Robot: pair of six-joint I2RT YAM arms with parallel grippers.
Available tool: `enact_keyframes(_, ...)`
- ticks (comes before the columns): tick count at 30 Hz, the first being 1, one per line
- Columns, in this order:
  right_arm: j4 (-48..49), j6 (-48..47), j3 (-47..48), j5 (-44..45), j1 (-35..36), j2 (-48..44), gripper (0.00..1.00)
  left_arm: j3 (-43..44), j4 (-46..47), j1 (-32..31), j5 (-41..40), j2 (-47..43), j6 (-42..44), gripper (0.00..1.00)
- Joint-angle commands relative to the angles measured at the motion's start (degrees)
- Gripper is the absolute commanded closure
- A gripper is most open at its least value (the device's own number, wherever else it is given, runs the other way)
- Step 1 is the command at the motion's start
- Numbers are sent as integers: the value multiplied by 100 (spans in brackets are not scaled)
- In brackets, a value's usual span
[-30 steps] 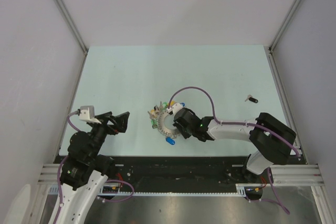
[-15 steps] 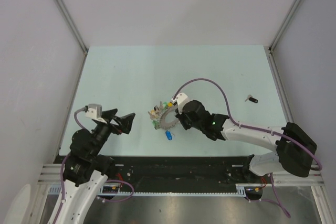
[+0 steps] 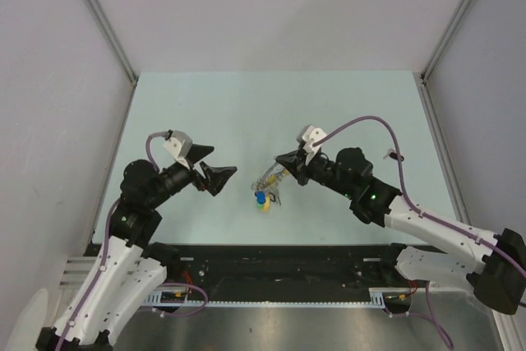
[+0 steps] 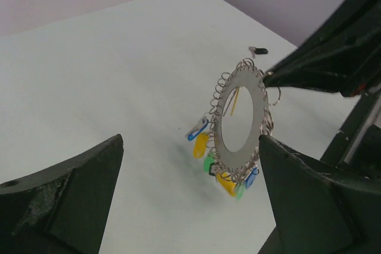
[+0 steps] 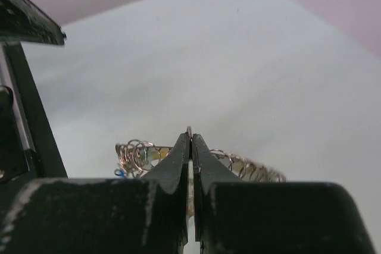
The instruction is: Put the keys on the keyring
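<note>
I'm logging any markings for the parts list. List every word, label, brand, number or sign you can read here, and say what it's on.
None can be read.
The keyring, the coloured keys hanging from it, the black key on the table, the left gripper and the right gripper show no lettering.
The small coloured parts by the arm bases are too small to tell.

Bright, even light, faint soft shadows; wrist views blur up close.

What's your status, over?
Right gripper shut on keyring, held upright, keys dangling. Left gripper open, facing it. Black key loose on table. No obstruction seen.
</note>
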Motion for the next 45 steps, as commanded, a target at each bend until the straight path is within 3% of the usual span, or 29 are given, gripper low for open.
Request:
enact_keyframes(1,1153,145,19,-1229,-663,-465,100,452,1042,-3,1249,438,680,0)
enact_keyframes(5,1337,418,-51,-2344,-1130,-676,100,619,1475,-186,1830,983,751,2)
enact_keyframes(11,1785,717,-166,-3690,-1588,-642,100,979,1652,-959,1936,1774,1410,6)
enact_keyframes(17,1689,612,-166,-4429,-1676,-405,100,945,1792,-1049,2165,2091,1551,16)
enact_keyframes(22,1759,577,-166,-4738,-1694,-211,100,787,1950,-1128,2367,2223,1569,25)
enact_keyframes(25,1742,568,-166,-4826,-1703,-97,100,716,2073,-1163,2568,2319,1481,40)
enact_keyframes(29,1785,585,-174,-4905,-1694,26,100,663,1968,-1259,2648,2443,1463,50)
enact_keyframes(37,1944,647,-174,-4923,-1641,159,100,628,1801,-1462,2737,2504,1577,64)
enact_keyframes(45,1917,638,-166,-4914,-1597,123,100,690,1564,-1637,2587,2618,1736,70)
